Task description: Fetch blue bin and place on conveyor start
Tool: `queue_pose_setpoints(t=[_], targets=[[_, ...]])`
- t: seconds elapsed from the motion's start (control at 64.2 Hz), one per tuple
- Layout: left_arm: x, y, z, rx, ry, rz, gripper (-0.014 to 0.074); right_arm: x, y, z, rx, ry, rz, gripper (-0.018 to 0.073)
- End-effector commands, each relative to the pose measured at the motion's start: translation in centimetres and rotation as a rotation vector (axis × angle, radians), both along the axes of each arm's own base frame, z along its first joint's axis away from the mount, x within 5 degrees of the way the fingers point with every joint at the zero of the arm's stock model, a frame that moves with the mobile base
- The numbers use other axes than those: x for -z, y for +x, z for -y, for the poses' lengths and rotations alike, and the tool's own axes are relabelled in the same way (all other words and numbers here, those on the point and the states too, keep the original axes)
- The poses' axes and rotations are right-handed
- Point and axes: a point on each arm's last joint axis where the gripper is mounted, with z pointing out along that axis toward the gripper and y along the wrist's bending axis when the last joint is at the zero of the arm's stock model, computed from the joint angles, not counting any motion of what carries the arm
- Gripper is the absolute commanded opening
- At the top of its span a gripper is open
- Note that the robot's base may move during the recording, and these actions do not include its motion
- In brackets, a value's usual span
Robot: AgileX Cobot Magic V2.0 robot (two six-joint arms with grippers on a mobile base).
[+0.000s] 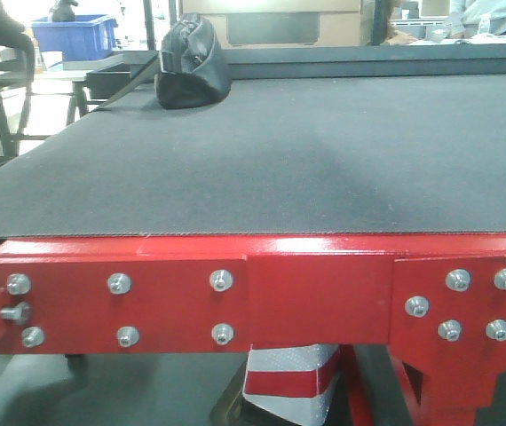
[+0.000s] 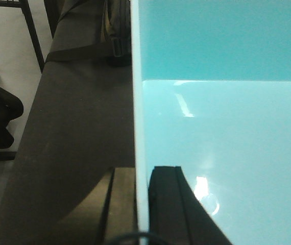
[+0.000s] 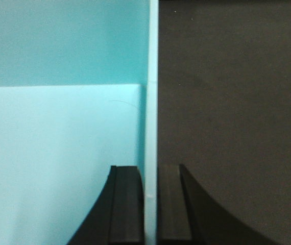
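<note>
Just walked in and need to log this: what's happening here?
The robot holds the blue bin with both arms: the left fingers and the right fingers each pinch a side wall. Black conveyor belt shows beside the bin at both wrists. The front view shows no bin on the belt, only a black bag at its far end.

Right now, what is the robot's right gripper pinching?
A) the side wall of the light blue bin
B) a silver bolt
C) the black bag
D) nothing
A: in the right wrist view, the right gripper has one finger on each side of the blue bin wall.
</note>
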Motion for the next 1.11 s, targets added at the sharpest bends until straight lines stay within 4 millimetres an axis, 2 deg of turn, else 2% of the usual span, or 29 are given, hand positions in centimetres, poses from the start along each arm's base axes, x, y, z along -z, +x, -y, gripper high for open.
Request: queue_pose_setpoints(t=[0.0, 1.091], targets=[[-0.80, -0.26, -0.21, 0.000, 0.020, 0.050, -0.0111, -0.98, -0.37, 0.46, 0.007, -0.034, 0.056, -0.0159], [-0.80, -0.26, -0.21, 0.000, 0.020, 0.050, -0.0111, -0.89, -0.42, 0.24, -0.006, -0.007, 0.045, -0.0159]])
